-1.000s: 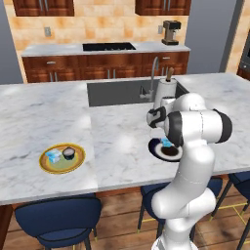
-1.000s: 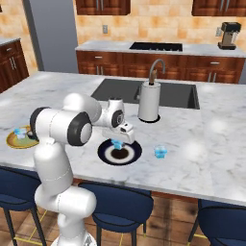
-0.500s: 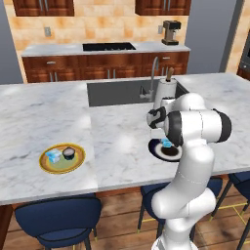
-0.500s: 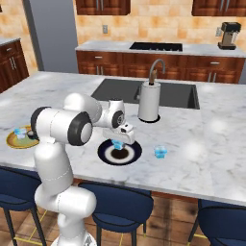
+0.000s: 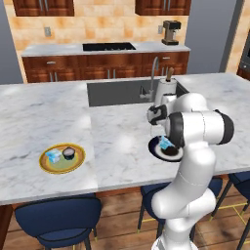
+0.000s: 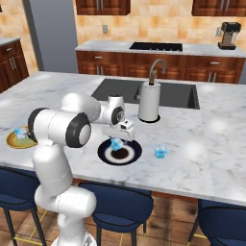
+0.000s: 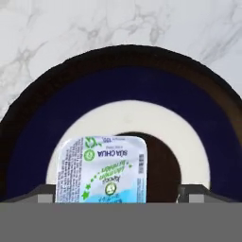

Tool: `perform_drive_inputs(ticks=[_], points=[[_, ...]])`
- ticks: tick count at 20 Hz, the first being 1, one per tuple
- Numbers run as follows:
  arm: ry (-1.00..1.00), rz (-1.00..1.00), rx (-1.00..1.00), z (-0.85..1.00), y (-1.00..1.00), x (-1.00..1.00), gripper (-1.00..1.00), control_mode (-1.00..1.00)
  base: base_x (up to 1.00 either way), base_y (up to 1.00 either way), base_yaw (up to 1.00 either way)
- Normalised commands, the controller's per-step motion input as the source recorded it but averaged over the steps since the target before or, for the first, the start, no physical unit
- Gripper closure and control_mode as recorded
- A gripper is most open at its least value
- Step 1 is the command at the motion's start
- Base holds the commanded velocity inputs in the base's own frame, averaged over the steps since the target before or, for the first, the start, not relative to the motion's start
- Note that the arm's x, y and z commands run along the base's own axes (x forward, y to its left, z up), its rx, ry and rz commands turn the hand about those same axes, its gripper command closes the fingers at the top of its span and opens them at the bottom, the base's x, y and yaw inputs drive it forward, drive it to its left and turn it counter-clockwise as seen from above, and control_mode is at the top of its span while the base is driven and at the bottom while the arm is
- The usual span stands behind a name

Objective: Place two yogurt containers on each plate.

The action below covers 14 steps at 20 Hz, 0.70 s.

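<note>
Left base view, from left to right: the golden-yellow plate [image 5: 62, 158] sits at the lower left of the frame with a pale-blue yogurt tub [image 5: 53, 156] and the dark round yogurt cup [image 5: 69, 153] both resting on it, so that plate looks finished. Right of centre, the black plate [image 5: 157, 152] lies on the marble island counter [image 5: 44, 112], partly behind the white arm, with a pale-blue tub [image 5: 165, 143] over it.

Right base view shows the gripper [image 6: 117, 140] at centre frame, just above the black plate, and a last pale-blue tub [image 6: 160, 152] alone on the counter just right of that plate.

Hand view has the tub label-up in the lower middle over the plate's brown centre, with the two finger tips [image 7: 43, 192] standing wide at the bottom corners, clear of its sides; the fingers appear to have let go. I judge two tubs placed and one left to fetch.
</note>
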Motion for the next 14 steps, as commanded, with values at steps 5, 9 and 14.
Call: perform_drive_inputs(ticks=[5,9,14], points=[[-0.05,0.02,-0.01,0.46,0.01,-0.23,-1.0,-1.0,0.0,0.0,0.0],[-0.12,0.0,-0.1,0.56,0.35,-0.27,-1.0,-1.0,0.0,0.0,0.0],[0.0,0.07,0.0,0.55,0.13,-0.92,-1.0,-1.0,0.0,0.0,0.0]])
